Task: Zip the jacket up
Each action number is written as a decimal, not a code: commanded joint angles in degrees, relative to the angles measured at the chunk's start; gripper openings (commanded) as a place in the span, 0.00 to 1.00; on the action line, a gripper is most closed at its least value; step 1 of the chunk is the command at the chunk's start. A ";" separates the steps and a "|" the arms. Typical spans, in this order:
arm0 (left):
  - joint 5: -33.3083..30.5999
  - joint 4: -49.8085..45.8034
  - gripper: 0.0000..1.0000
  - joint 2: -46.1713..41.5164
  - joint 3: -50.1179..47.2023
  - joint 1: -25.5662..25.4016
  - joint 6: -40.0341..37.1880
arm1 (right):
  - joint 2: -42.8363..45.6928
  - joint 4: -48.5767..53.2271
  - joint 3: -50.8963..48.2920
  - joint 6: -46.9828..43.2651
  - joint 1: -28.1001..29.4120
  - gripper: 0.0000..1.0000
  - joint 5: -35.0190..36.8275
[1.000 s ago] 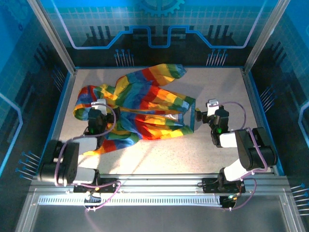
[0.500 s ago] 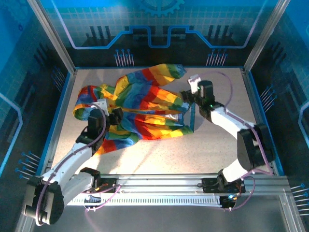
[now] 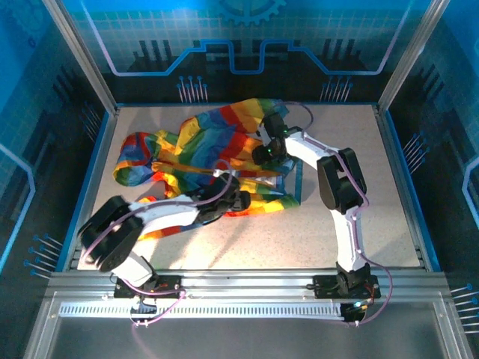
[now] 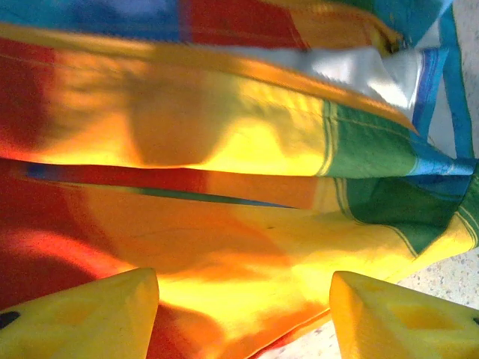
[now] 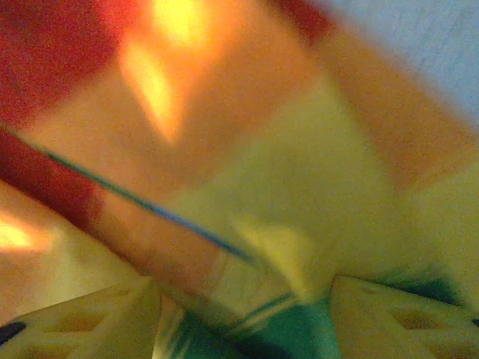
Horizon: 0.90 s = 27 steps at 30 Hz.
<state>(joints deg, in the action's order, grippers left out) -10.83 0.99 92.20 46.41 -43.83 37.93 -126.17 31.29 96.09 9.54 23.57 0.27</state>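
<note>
Two arms reach out over the jacket (image 3: 213, 149). It lies flat on the counter (image 3: 344, 224) with the hood to the left and the blue hem to the right. The front opening runs across its middle, with a strip of pale lining (image 4: 352, 67) showing.

Left hand (image 3: 238, 200): low over the near front panel, toward the hem end. In the wrist view its yellow fingers (image 4: 105, 310) stand well apart, with striped cloth under the gap and nothing pinched between them. Likely reason for this position: the near panel must be held close to the hem so the bottom of the zipper stays put.

Right hand (image 3: 263, 155): over the far panel, across the opening from the left hand. The wrist view is blurred. Its fingers (image 5: 82, 321) are spread, with cloth very close beneath. I cannot tell whether they touch it. Likely reason: one hand goes to each side of the opening so the two edges can be drawn together.

Judgement: grasp preparation, both hands wide and holding nothing. Zipping has not begun and the opening gapes. I cannot tell where the slider sits.

Risk: soft fabric may bunch or slide under the fingers rather than be gripped cleanly.
</note>
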 commanded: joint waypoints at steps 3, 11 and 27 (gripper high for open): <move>-1.15 -4.75 0.62 6.75 3.99 -0.74 7.52 | 2.90 8.93 -7.32 3.22 -1.43 0.65 -2.91; -9.86 -19.34 0.65 5.58 5.72 4.03 8.39 | 9.99 8.35 -23.54 5.05 -0.03 0.64 -7.40; 4.52 -15.06 0.65 19.26 19.66 16.72 -0.70 | 20.69 -9.18 -39.32 23.99 23.69 0.56 -14.52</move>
<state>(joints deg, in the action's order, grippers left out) -13.08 -13.02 105.95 61.49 -26.83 40.49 -103.61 19.57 59.55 27.55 44.97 -11.77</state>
